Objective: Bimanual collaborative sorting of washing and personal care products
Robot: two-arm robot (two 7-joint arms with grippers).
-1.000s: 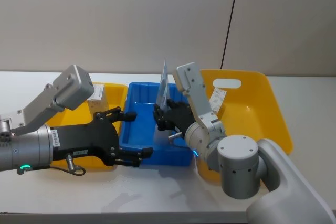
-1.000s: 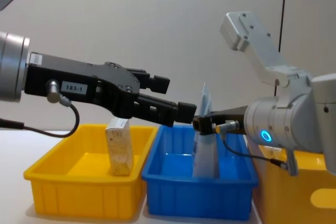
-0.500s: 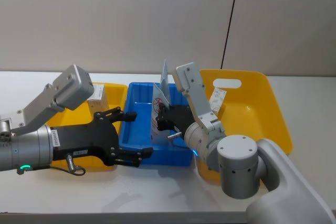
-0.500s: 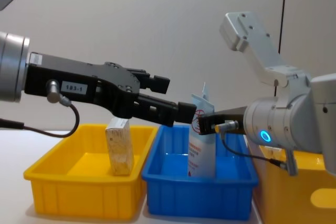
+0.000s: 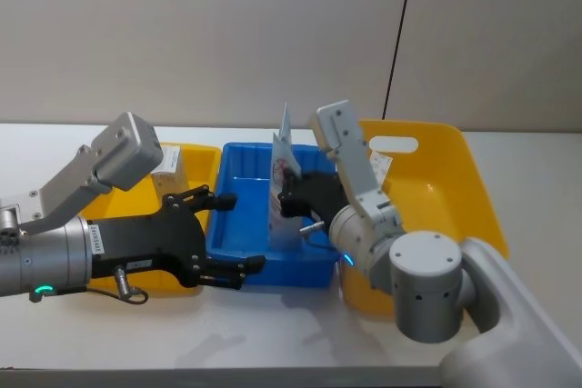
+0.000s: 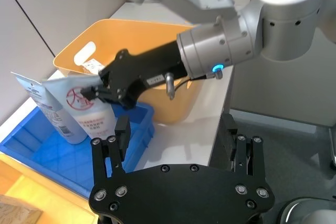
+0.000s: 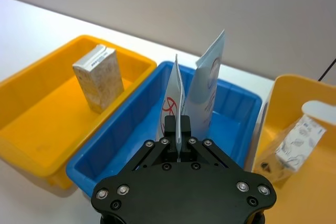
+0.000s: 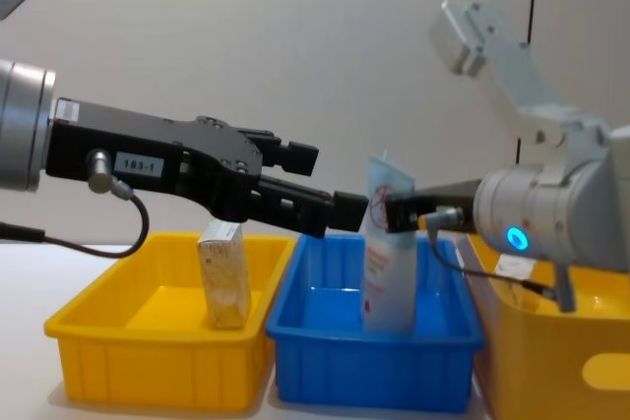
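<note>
My right gripper (image 7: 178, 132) is shut on a pale-blue pouch (image 7: 173, 103) with a red mark, holding it upright inside the blue bin (image 5: 238, 252). That pouch (image 5: 284, 202) also shows in the chest view (image 8: 386, 243). A second pale-blue pouch (image 7: 207, 90) stands just behind it in the same bin. A whitish block pack (image 5: 166, 163) stands in the small yellow bin (image 8: 148, 361). Another leaf-patterned pack (image 7: 291, 145) lies in the large yellow bin (image 5: 455, 197). My left gripper (image 5: 232, 232) hovers open over the blue bin's left front corner, holding nothing.
The three bins stand side by side on a white table (image 5: 273, 333), small yellow bin on the left, blue in the middle, large yellow on the right. A plain wall rises behind. The table's near strip is bare.
My right gripper has turned the held pouch so its printed face shows, and has shifted slightly right with it. The left arm has not moved.
</note>
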